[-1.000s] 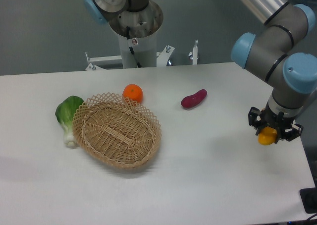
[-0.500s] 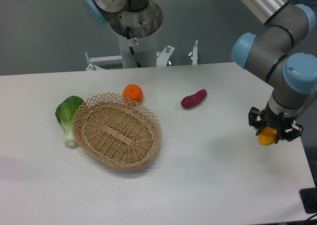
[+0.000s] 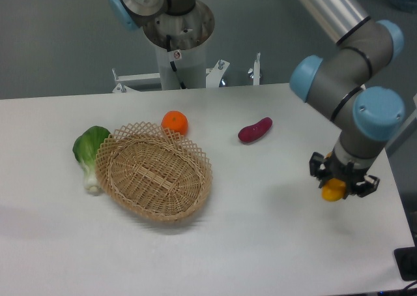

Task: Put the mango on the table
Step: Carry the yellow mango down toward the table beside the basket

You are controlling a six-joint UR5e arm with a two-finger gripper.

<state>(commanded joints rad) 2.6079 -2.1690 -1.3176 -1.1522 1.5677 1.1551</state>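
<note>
White and matte, the tabletop point(image 3: 260, 244) runs under everything we see, with a grey wall and the arm's pedestal behind it. We find the mango point(image 3: 333, 190) far to the right of the wicker basket point(image 3: 155, 173), near the tabletop's right edge, showing only as a yellow-orange lump poking out below the fingers point(image 3: 316, 169). The gripper point(image 3: 341, 179) points straight down and is clamped around the fruit, its black fingers pressed against both sides. We judge the mango is held well above the surface, not touching it. That posture fits a carrying step: the fruit stays clear of the tabletop as the arm moves it left, towards the basket.

Moving outward, the dark purple-red vegetable point(image 3: 255, 130) lies to the right of the basket and slightly behind it, well apart from the gripper. The round orange fruit point(image 3: 174, 122) sits just behind the basket's rim, apparently touching it. A leafy green vegetable point(image 3: 90, 151) rests against the basket's left side. The basket itself holds nothing.
</note>
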